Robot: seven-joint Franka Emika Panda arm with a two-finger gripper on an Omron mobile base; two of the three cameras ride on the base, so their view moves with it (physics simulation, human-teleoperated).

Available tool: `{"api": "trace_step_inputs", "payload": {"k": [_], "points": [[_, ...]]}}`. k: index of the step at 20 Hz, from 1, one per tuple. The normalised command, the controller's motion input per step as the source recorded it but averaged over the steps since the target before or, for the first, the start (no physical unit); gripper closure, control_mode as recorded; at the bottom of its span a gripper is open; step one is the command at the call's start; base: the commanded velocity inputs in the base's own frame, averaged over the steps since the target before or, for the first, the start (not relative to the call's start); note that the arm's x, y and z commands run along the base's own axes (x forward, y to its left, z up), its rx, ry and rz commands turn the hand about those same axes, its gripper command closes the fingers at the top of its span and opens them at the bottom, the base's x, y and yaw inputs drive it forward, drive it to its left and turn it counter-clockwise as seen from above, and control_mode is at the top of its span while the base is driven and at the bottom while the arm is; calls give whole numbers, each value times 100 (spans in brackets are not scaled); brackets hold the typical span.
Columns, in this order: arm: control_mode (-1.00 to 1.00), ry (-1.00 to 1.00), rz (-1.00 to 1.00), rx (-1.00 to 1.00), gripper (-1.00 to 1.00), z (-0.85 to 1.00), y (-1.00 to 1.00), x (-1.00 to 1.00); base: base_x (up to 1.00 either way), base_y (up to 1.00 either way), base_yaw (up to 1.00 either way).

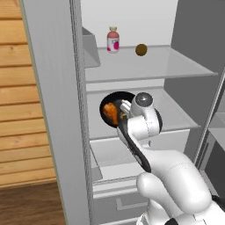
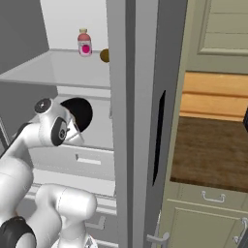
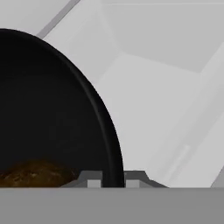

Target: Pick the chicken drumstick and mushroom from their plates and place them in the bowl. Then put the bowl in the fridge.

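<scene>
Left base view, left to right: wood-panelled wall [image 1: 17, 110], then the open grey door edge of the fridge [image 1: 57, 110], then its white interior. Top shelf is carrying a pink-labelled bottle [image 1: 113, 40] and a round olive-brown ball [image 1: 141, 49], near each other but apart.

Middle shelf level: the arm is holding the black bowl [image 1: 110, 102] inside the fridge compartment. The chicken drumstick [image 1: 110, 113] is lying in the bowl, long axis running roughly upper left to lower right in this view; which end is the thick one, cannot tell.

Hand view: the gripper [image 3: 113, 183] is clamping the bowl rim, one finger inside the wall and one outside. A dark brown lump at the bowl's bottom is probably the mushroom [image 3: 33, 173].

Judgement: final step in hand, with both foods loaded and the bowl going into the fridge. Cannot tell whether the bowl is resting on the shelf or hanging just above it. Next move calls for lowering it level onto the shelf, then releasing the rim and withdrawing without dragging the bowl out.
</scene>
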Motion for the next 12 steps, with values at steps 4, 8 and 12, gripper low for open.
{"api": "trace_step_inputs", "payload": {"k": [4, 8, 12], "points": [[-100, 0, 0, -3, 100, 0, 0, 14, 0, 0, 0], [-100, -4, 0, -3, 100, 0, 0, 5, 0, 0, 0], [-100, -7, 0, -3, 100, 0, 0, 14, 0, 0, 0]]}}
